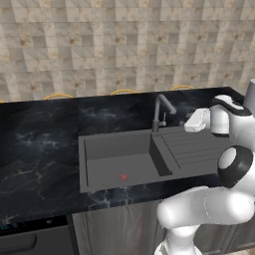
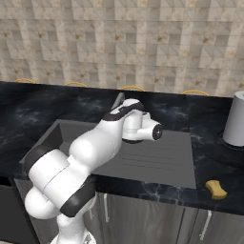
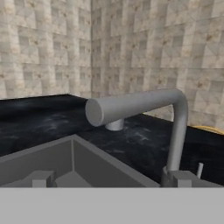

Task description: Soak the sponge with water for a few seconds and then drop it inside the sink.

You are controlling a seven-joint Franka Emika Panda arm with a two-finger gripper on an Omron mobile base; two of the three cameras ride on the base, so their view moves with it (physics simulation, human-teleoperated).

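The yellow sponge [image 2: 216, 188] lies on the black counter near its front edge, to the right of the sink [image 2: 157, 159]. The sink [image 1: 117, 159] is a dark grey basin with a ribbed drainboard on its right and a curved grey faucet [image 1: 162, 112] behind. My gripper [image 1: 191, 123] hovers over the drainboard just right of the faucet, far from the sponge. In the hand view the fingertips [image 3: 41, 178] stand wide apart with nothing between them, and the gripper [image 3: 111, 179] faces the faucet spout [image 3: 131, 107]. The water is out of view.
A small red round spot [image 1: 123, 177] sits on the basin floor. A tall grey cylinder [image 2: 235, 119] stands on the counter at the far right. Black marbled counter [image 1: 40, 144] stretches left of the sink, with a tiled wall behind.
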